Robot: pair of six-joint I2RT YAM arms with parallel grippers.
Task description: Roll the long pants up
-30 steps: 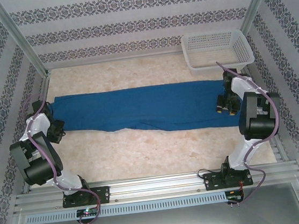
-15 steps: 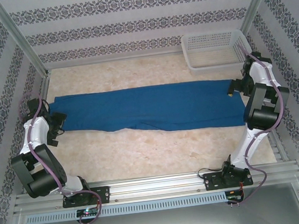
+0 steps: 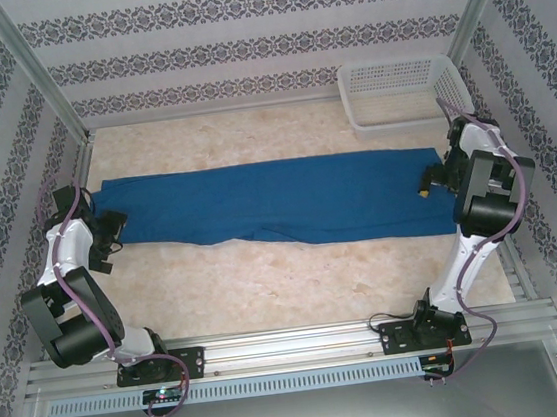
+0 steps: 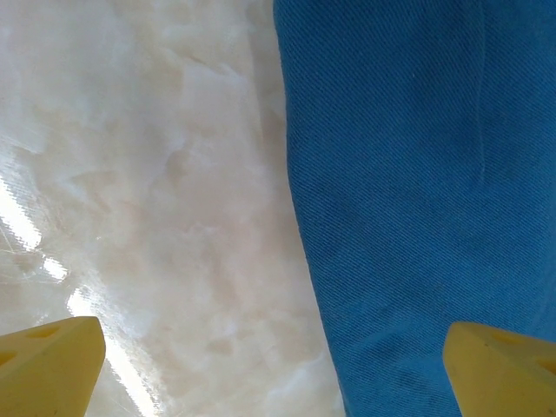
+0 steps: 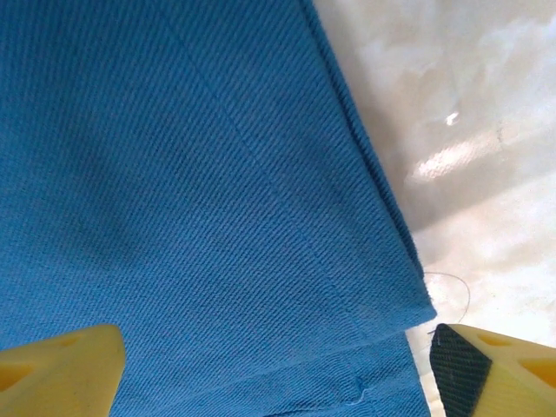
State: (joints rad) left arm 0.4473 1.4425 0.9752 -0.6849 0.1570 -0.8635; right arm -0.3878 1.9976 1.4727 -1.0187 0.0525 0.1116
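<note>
Since the desk point(image 3: 296, 277) carries the long pants point(image 3: 278, 203) flat, stretched left to right across the middle of the frame, I'd say the roll is not yet begun. To do it well, pinch one end's edge squarely and turn it over tight and even, so nothing skews. The white mesh basket point(image 3: 401, 94) sits upper right, near the cloth but not touching it. From above, the left gripper point(image 3: 110, 233) and right gripper point(image 3: 429, 183) hang at opposite ends, both spread wide, holding nothing. The right wrist view adds a stitched hem corner and a loose thread point(image 5: 456, 291). The left wrist view adds the cloth's edge against bare desk.
</note>
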